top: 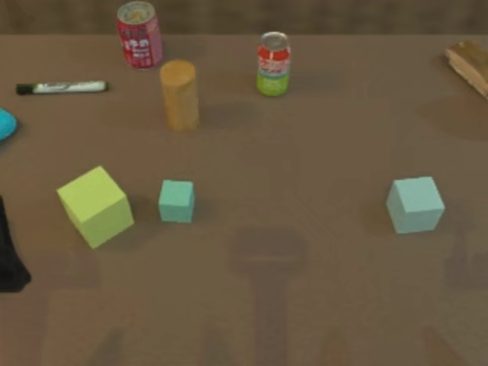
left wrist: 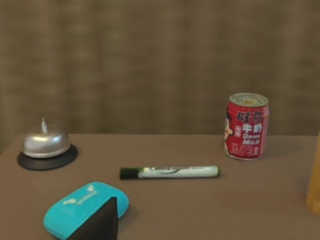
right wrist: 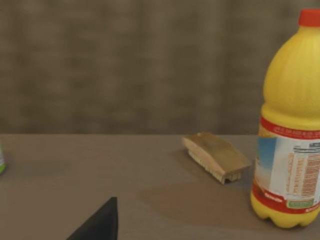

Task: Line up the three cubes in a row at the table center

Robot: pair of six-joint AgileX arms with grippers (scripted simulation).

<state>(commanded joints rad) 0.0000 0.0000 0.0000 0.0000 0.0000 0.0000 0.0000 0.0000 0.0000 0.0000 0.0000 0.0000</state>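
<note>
Behind the brown table you see a dim, brownish woven-looking wall filling the upper frame; soft shadows fall along the table's lower edge.

Your left arm sat parked at the table's left edge, only a dark part of it showing in the top view. Your left gripper appeared in its wrist view as one dark finger tip, low over the table. Your right gripper showed likewise in its own wrist view, and was out of the top view.
</note>
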